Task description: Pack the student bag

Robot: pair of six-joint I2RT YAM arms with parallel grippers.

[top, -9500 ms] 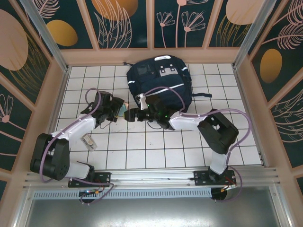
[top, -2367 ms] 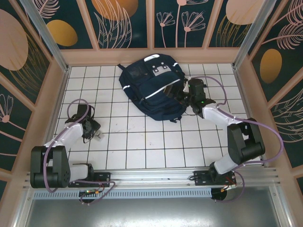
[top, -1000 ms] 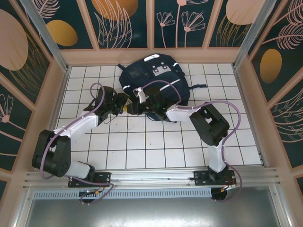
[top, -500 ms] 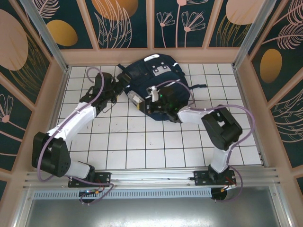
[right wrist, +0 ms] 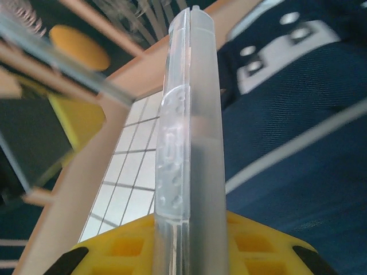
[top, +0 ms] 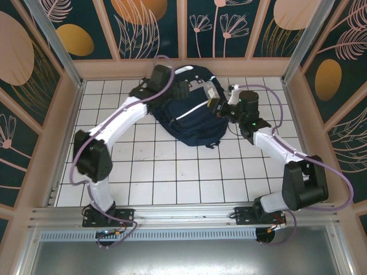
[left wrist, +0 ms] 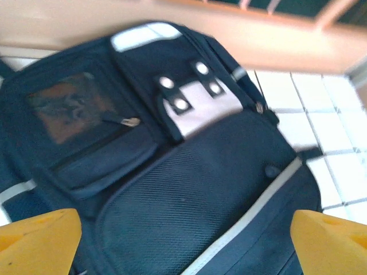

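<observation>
- Student bag [top: 192, 123] lies flat at the far middle of the tiled worktop [top: 172, 172], front pockets up, its top just beside the back wall [top: 114, 67].
- In the last half second both arms have swung. The left gripper [top: 179, 89], which was at the bag's left edge, now hangs over its upper part. Its jaws have widened and stand far apart with nothing between them, as the left wrist view [left wrist: 183, 240] shows.
- The right gripper [top: 217, 104] has carried the clear case [top: 211, 91] from the bag's near-left corner across to its right side. Its jaws are clamped on the case [right wrist: 186, 132], which stands on edge between the yellow pads.
- That likely means one item is ready to go in and the left arm is free to open a pocket. The front pockets look zipped, the zip pull [left wrist: 132, 121] lying flat, and no open mouth shows.
- Behind the bag there is hardly any room. The two grippers are near each other above it, so crossing paths is the risk. Bare tiles lie on the near side and to the right.
</observation>
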